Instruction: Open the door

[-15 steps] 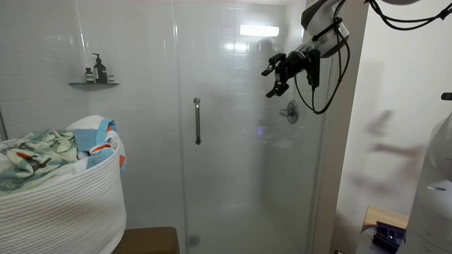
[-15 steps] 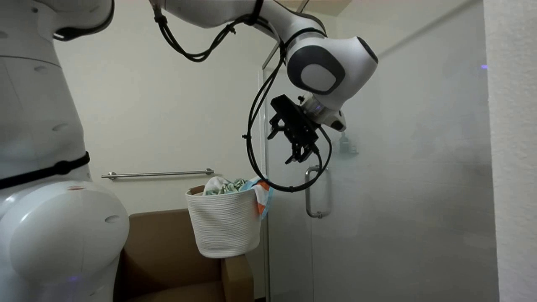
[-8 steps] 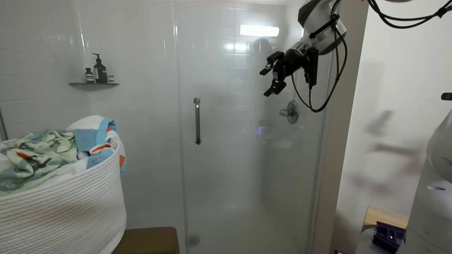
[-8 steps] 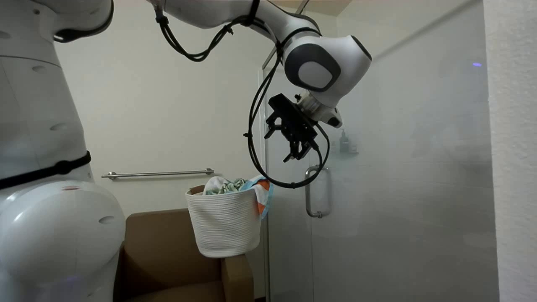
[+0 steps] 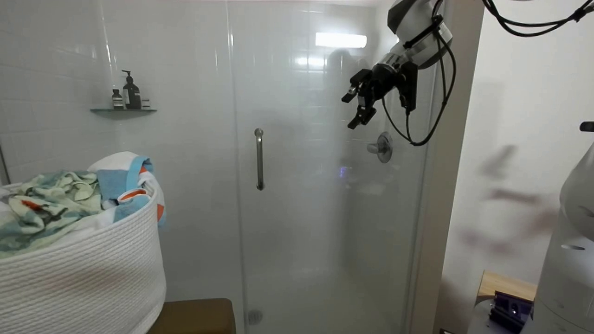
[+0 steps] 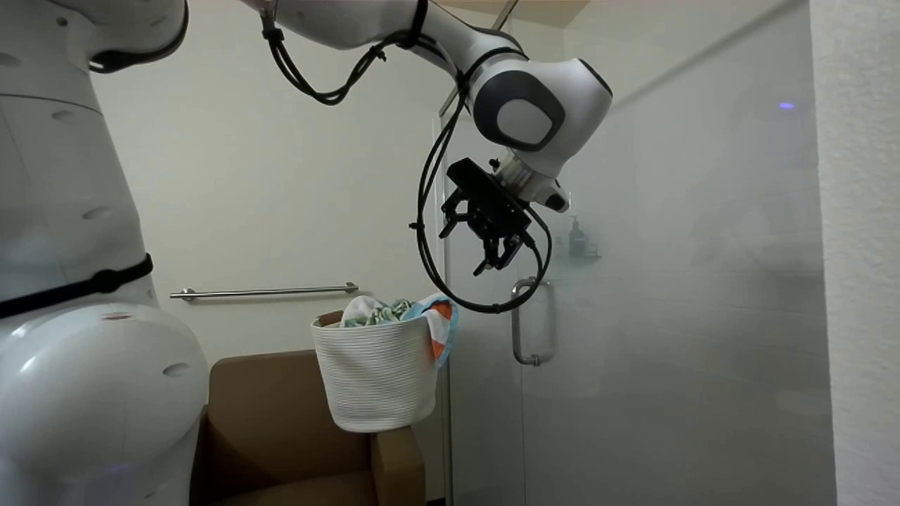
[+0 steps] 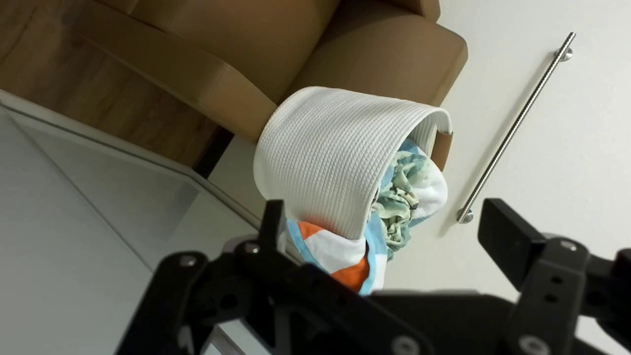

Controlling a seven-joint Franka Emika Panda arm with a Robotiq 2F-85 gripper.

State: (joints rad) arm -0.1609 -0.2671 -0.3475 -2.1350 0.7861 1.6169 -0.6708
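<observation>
The door [image 5: 297, 232] is a clear glass shower panel, standing in line with the fixed glass beside it. Its vertical silver bar handle [image 5: 260, 160] shows in both exterior views, here as a bracket-shaped handle [image 6: 517, 327] on the glass. My gripper [image 5: 350, 112] hangs in the air, higher than the handle and to its left in that view. In an exterior view the gripper [image 6: 462, 252] appears above and left of the handle, apart from it. Wide-set fingers with nothing between them show in the wrist view, where the gripper [image 7: 383, 217] is open. The handle is out of the wrist view.
A white woven basket [image 6: 376, 376] of towels rests on a brown armchair [image 6: 288, 422] beside the glass. A towel bar [image 6: 267, 291] is fixed to the wall. Cables [image 6: 422, 225] loop below the wrist. Inside the shower are a corner shelf [image 5: 123, 110] and a valve knob [image 5: 383, 147].
The arm and gripper have shifted slightly to the left in both exterior views. The gripper stays open, and the door and handle have not moved.
</observation>
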